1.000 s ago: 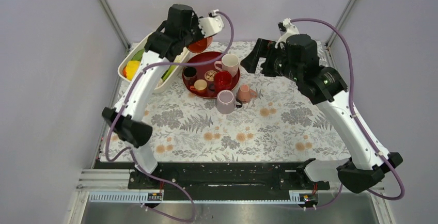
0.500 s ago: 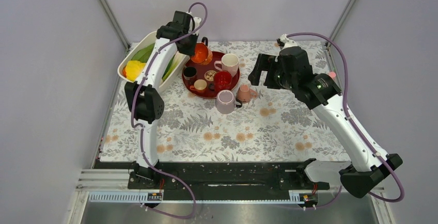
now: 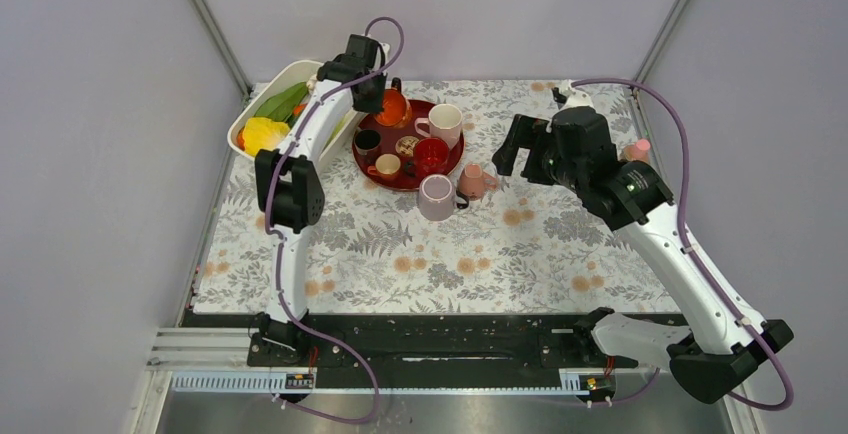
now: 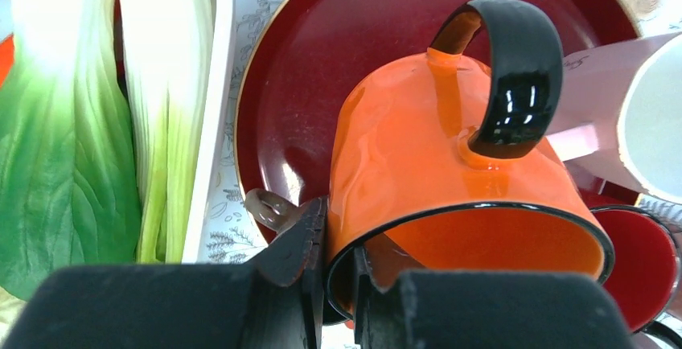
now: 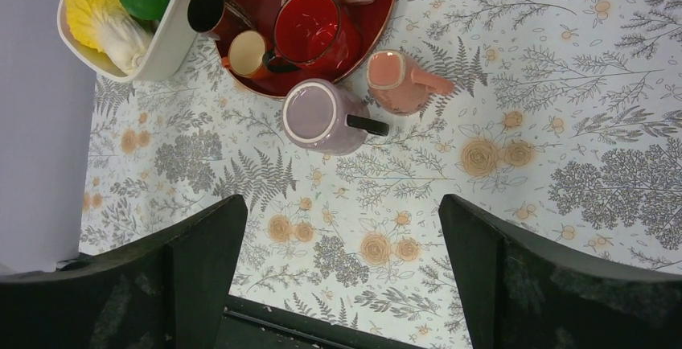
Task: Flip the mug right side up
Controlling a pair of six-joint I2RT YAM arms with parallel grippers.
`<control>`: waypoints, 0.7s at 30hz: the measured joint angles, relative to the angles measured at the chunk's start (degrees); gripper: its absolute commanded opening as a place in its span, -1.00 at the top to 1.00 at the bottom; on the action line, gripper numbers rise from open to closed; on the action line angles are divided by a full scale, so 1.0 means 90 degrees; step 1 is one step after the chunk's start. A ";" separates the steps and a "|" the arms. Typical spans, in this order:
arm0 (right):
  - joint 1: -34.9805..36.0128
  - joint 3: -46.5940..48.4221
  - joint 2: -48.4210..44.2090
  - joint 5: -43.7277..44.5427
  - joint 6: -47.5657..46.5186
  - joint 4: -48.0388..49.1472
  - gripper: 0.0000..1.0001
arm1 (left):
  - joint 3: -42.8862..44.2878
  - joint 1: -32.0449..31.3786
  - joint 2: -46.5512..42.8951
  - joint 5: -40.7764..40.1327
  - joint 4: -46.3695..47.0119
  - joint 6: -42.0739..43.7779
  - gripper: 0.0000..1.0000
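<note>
An orange mug (image 4: 418,156) with a black handle (image 4: 515,67) hangs tilted over the back left of the red tray (image 4: 322,43), its mouth towards the wrist camera. My left gripper (image 4: 339,285) is shut on its rim, one finger inside and one outside. In the top view the mug (image 3: 393,109) and the left gripper (image 3: 380,94) are at the tray's far edge (image 3: 400,178). My right gripper (image 5: 342,277) is open and empty, high above the table right of the tray (image 3: 512,149).
The tray holds a pale pink mug (image 3: 443,122), a red mug (image 3: 431,155) and small cups. A lilac mug (image 5: 322,116) and a pink cup (image 5: 398,80) stand on the cloth beside it. A white bin (image 3: 262,119) of vegetables is to the left.
My left arm has folded in and brought the orange mug down towards the tray's back edge. My right gripper has drifted right and nearer, still open.
</note>
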 measured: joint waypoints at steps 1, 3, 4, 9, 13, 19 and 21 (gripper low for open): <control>0.0000 -0.0002 0.0002 0.0010 0.0000 0.0000 -0.99 | -0.0073 -0.0007 0.0000 -0.0061 0.0010 -0.0002 1.00; 0.0000 -0.0005 0.0005 0.0027 0.0000 -0.0002 -0.99 | -0.0206 -0.0022 0.0000 -0.0158 0.0027 -0.0007 1.00; 0.0000 -0.0005 0.0002 0.0036 0.0000 0.0000 -0.99 | -0.0287 -0.0032 0.0000 -0.0194 0.0032 -0.0019 1.00; 0.0000 -0.0160 -0.0032 0.0044 0.0005 0.0027 -0.99 | -0.0573 -0.0075 0.0032 -0.0253 -0.0019 -0.0044 1.00; 0.0000 -0.0347 -0.0100 0.0041 0.0017 0.0022 -0.99 | -0.0573 -0.0129 0.0090 -0.0253 -0.0027 -0.0044 0.99; 0.0000 -0.0486 -0.0255 0.0049 0.0061 0.0027 -0.99 | -0.0571 -0.0172 0.0255 -0.0253 -0.0051 -0.0034 0.74; 0.0000 -0.0512 -0.0291 0.0049 0.0070 0.0024 -0.99 | -0.0542 -0.0185 0.0372 -0.0253 -0.0066 0.0000 0.70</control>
